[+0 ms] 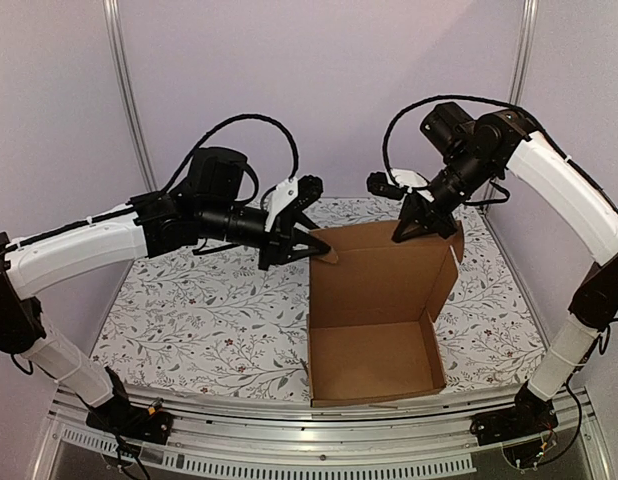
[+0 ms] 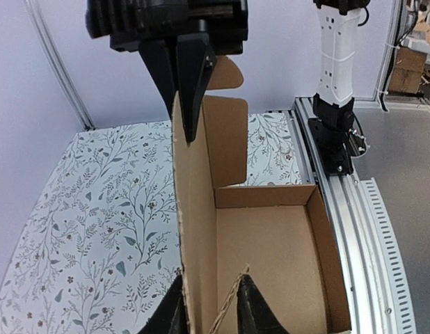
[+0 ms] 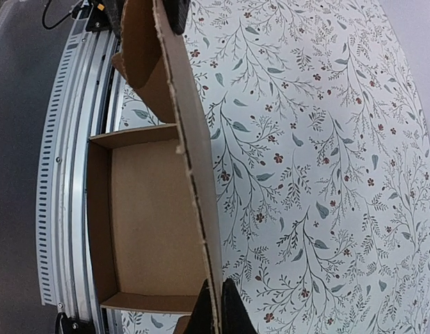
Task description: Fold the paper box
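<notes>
Floral table (image 1: 189, 320) bears paper box (image 1: 374, 300).

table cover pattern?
Table cover: white with grey-green leafy vines and tiny red flowers; right wrist view shows it best.

Soft, even light falls from above, bright and free of glare. Inside the paper box (image 1: 374, 365) shading is faint; around it the overhead view bows at its edges.

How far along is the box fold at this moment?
Done: the paper box has its tray walls up. In hand: right gripper pinches the upright lid by its top edge, left gripper straddles its other corner. Remaining: fold lid down, tuck flaps.
</notes>
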